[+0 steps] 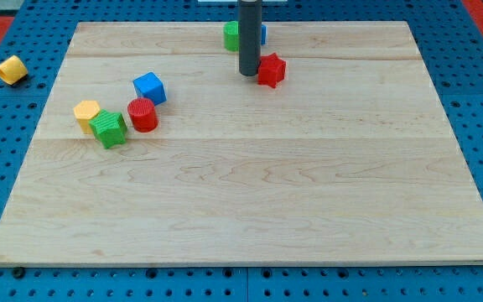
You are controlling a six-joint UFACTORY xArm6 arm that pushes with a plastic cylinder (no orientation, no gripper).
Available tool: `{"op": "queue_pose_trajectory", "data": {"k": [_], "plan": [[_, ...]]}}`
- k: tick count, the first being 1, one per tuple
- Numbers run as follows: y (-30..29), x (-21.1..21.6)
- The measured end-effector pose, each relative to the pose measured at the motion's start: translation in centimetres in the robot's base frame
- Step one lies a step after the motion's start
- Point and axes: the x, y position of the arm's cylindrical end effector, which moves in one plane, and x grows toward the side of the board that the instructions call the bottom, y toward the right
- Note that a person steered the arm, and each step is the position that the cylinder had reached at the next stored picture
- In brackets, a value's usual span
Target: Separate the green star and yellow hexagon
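The green star (108, 128) and the yellow hexagon (86, 112) lie touching each other at the view's left of the wooden board (241, 193), the hexagon just up and left of the star. My tip (249, 74) is at the view's top centre, far to the right of both. It stands right beside the left side of a red star-shaped block (271, 70).
A red cylinder (142, 114) sits just right of the green star and a blue cube (150, 87) above it. A green block (231, 35) and a blue block (262, 33) lie behind the rod at the top. A yellow block (11, 69) lies off the board at the left.
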Motion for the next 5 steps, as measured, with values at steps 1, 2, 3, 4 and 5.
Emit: {"op": "queue_pose_trajectory", "data": {"k": [1,2,3,4,5], "plan": [[1.9,6.1],[-5.1,14.3],[-20.6,15.2],[-26.5,13.2],[-22.3,10.2]]}}
